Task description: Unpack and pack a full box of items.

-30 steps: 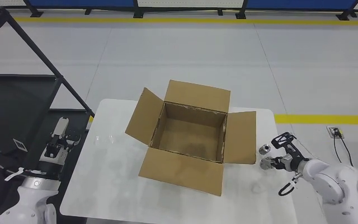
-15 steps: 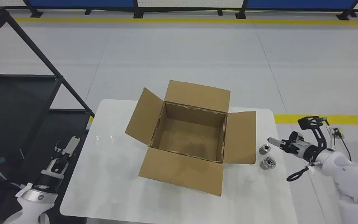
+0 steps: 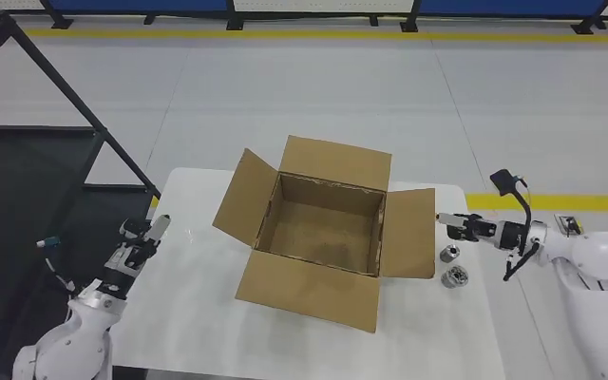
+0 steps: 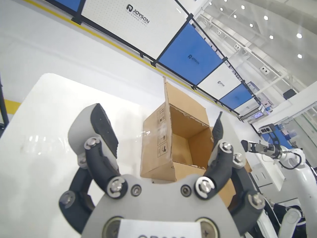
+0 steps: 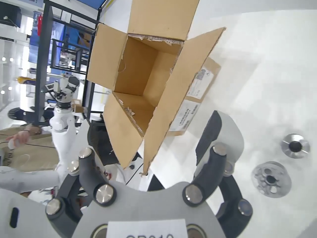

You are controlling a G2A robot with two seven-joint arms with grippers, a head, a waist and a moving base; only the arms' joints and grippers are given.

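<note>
One white table [image 3: 190, 285] bears one open box [image 3: 304, 290] at its middle, four flaps spread. Two white labels [image 5: 195, 92] are on one wall, their print unreadable. The left gripper [image 4: 158, 122] and right gripper [image 3: 446, 220] flank the box, both released, fingers wide apart. Two items lie on the table beside the box, near the right gripper: one hub [image 3: 448, 253] and one disc [image 3: 457, 276].

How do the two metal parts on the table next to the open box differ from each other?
The smaller metal part has a single dark centre bore, while the larger metal disc has a centre hole ringed by several smaller holes. The disc is also wider across. The smaller part lies farther from the robot and the disc nearer. Both are round and silvery, lying apart on the table beside the cardboard box.
</note>
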